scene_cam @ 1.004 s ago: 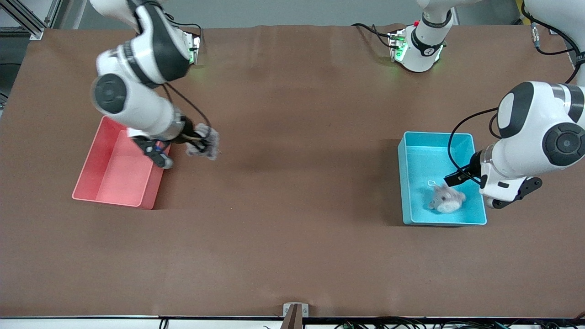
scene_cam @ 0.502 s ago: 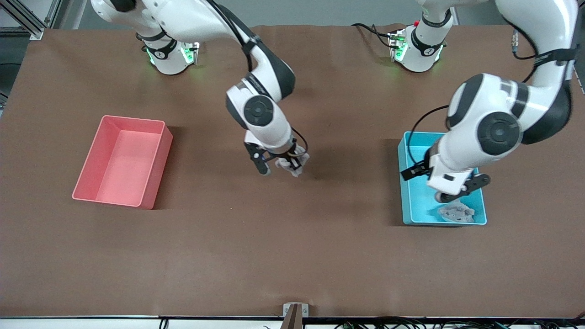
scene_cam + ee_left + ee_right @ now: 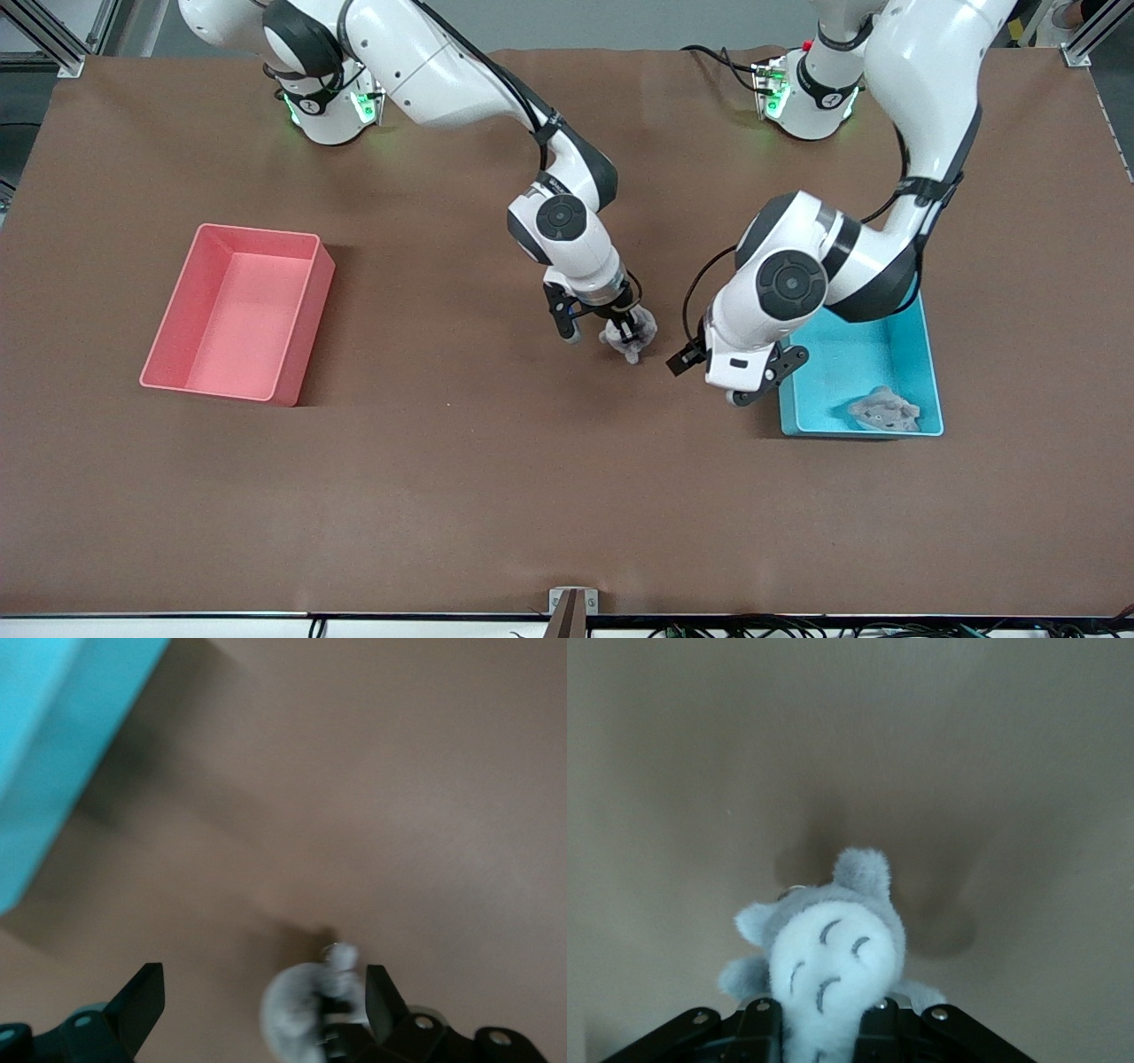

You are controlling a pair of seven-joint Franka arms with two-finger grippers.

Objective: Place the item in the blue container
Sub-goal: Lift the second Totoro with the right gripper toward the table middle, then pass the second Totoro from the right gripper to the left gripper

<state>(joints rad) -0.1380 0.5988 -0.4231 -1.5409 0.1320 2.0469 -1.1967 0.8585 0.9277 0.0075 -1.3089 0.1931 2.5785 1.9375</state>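
The brown table (image 3: 496, 496) carries a pink bin (image 3: 292, 372) and the blue container (image 3: 926, 337).

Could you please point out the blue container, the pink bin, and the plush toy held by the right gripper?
blue container (image 3: 895, 354): front view, grey plush toy inside.
pink bin (image 3: 235, 319): front view, inner floor.
plush toy (image 3: 828, 966): right wrist view, its white belly, between the right gripper's (image 3: 819, 1028) fingers.

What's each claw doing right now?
Left claw: open, empty, beside the blue container.
Right claw: shut on the grey plush toy, over the table.
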